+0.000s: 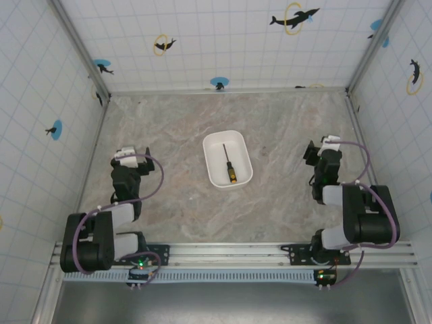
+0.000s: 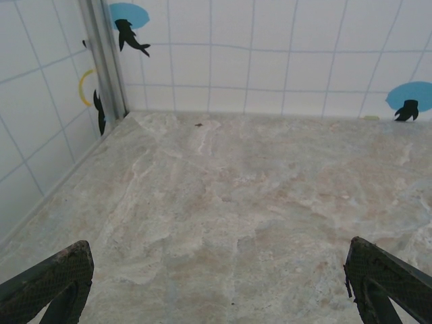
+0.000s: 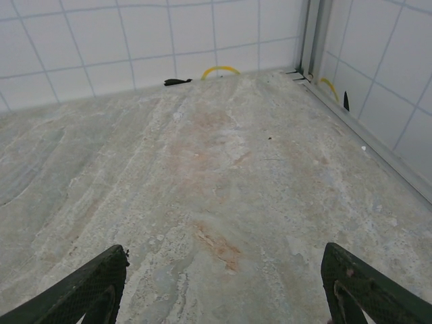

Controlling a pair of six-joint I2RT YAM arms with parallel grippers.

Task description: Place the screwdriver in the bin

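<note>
Since the small slim screwdriver with a thin dark shaft and a yellow-orange and black handle [image 1: 228, 164] is lying flat inside the shallow white rectangular plastic bin [image 1: 216, 170], at the middle of the marbled beige tabletop [image 1: 175, 135], the task is being judged as done, and little is being left to fail. The shaft is pointing far and the handle is resting toward the near wall of the bin.

The left gripper [image 1: 131, 156] is being held well apart from the bin on the left, and the right gripper [image 1: 318, 152] well apart on the right. In the wrist views the dark textured fingers [image 2: 61, 277] of the left and the fingers [image 3: 364, 283] of the right are being held wide, with nothing between them.

Any remaining risk is being placed on a needless further move. If an arm were swung inward, the bin, which is looking light, could be pushed or tipped. With so low a rim, the screwdriver could then be rolled out onto the tabletop.

No brand, label or readable writing is being made out. Only dark dolphin shapes, blue discs and yellow rings are being seen on the white tiled walls [image 1: 202, 27].
</note>
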